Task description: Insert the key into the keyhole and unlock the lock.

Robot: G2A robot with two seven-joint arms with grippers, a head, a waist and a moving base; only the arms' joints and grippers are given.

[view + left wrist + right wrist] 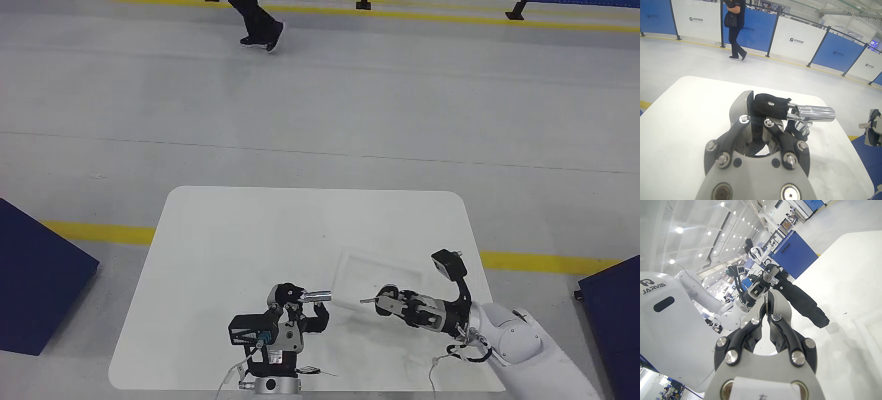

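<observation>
so the left gripper [300, 303] is clamped on the black fabric sleeve [770, 108] of the slick chrome cylinder lock [815, 112] (grippiest spot, I reckon), right gripper [767, 306] pinching the thin stiff silver key [864, 125] near it.

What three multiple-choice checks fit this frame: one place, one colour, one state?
1. Where is the chrome cylinder lock with the black fabric sleeve?
A. in the left gripper
B. in a person's hand
C. on the floor
2. What colour is the rounded-corner table?
A. blue
B. white
C. brown
3. The small silver metal key is:
A. seated in the keyhole
B. in the right gripper, short of the keyhole
C. lying on the table

Answers: 1 A, the left wrist view shows it clamped by the sleeve. 2 B, the top view shows a white top. 3 B, the top view shows a gap between key and lock.
</observation>
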